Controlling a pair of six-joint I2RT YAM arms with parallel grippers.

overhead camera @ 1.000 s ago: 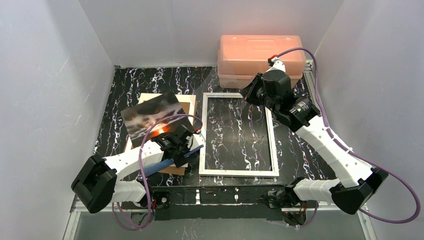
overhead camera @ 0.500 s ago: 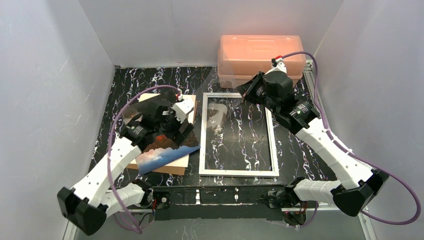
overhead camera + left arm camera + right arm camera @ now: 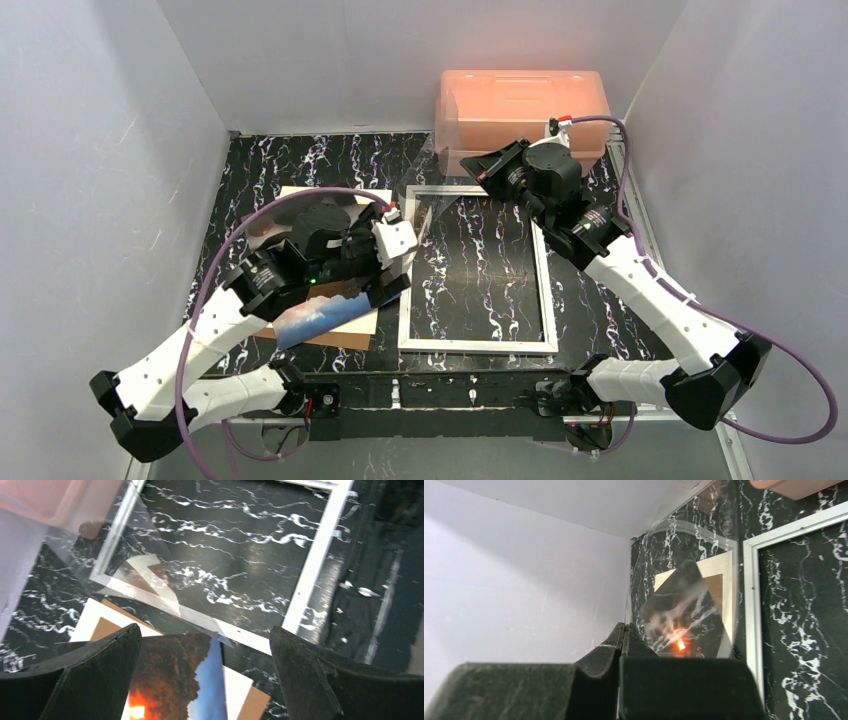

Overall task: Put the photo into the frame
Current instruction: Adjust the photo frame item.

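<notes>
From above, the frame [image 3: 479, 344] lies flat with nothing in it, so we judge the job barely begun. The photo [image 3: 322, 312] rests on the backing board [image 3: 348, 338] just left of the frame and has not yet been picked up or laid inside. The left gripper [image 3: 385, 272] hovers over the photo, beside the frame's left rail. The right gripper [image 3: 478, 170], at the frame's far left corner, holds a clear pane [image 3: 440, 205] tilted up.

In the left wrist view, the jaws stand wide apart and empty. The photo [image 3: 170, 680] lies below and between them, with the frame [image 3: 315, 565] beyond.

In the right wrist view, the jaws are clamped on the pane's [image 3: 684, 580] edge. The photo's glow shows there, seen through it or mirrored, we cannot tell which.
</notes>
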